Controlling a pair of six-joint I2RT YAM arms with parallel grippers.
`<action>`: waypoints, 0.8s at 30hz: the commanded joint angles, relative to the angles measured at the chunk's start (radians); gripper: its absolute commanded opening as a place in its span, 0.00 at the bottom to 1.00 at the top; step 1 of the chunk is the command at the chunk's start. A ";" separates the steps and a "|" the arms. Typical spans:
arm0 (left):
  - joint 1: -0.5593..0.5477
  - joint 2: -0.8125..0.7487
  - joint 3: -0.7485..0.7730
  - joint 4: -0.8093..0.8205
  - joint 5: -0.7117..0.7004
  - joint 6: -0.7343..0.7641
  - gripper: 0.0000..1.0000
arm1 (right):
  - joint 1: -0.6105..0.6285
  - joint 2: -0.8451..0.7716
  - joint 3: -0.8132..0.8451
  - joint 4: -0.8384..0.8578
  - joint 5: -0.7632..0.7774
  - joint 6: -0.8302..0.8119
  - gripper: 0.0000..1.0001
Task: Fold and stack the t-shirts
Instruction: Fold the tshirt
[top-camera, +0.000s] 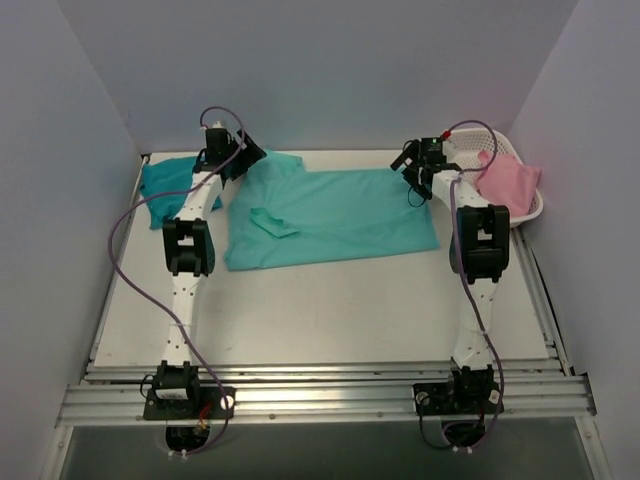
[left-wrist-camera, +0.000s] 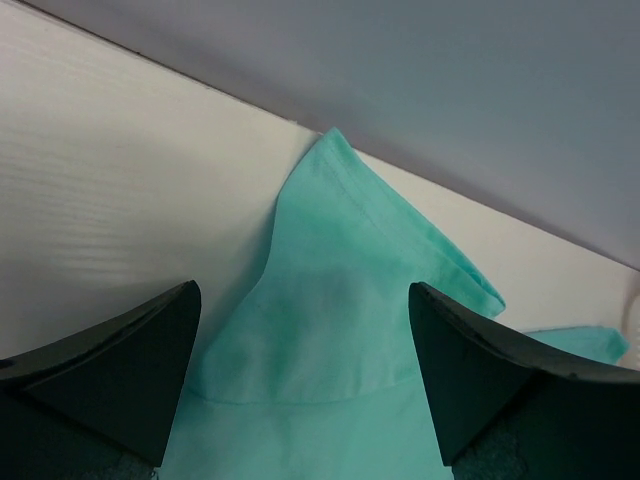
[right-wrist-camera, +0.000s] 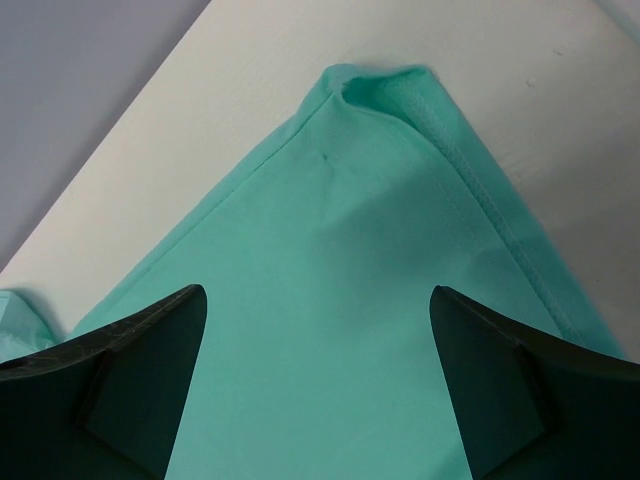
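we are holding left claw (top-camera: 248, 150) and right claw (top-camera: 412, 172) open over the partly folded mint shirt (top-camera: 340, 215); teal shirt (top-camera: 160, 180) folded at ten o'clock.

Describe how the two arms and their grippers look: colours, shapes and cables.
Both the left arm and right arm have slim white links with boxy black joint housings. A thin lilac cable loops along each. The left gripper and right gripper are black; their fingers are matte and wedge-shaped. No markings are legible.
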 joint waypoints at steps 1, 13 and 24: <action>0.007 0.067 0.069 0.080 0.054 -0.054 0.94 | 0.002 -0.047 0.002 0.025 -0.020 -0.022 0.89; 0.003 0.139 0.054 0.257 0.137 -0.162 0.58 | -0.024 0.138 0.225 0.003 0.077 -0.094 0.89; 0.012 0.103 -0.044 0.315 0.174 -0.160 0.32 | -0.049 0.266 0.380 0.002 0.081 -0.085 0.87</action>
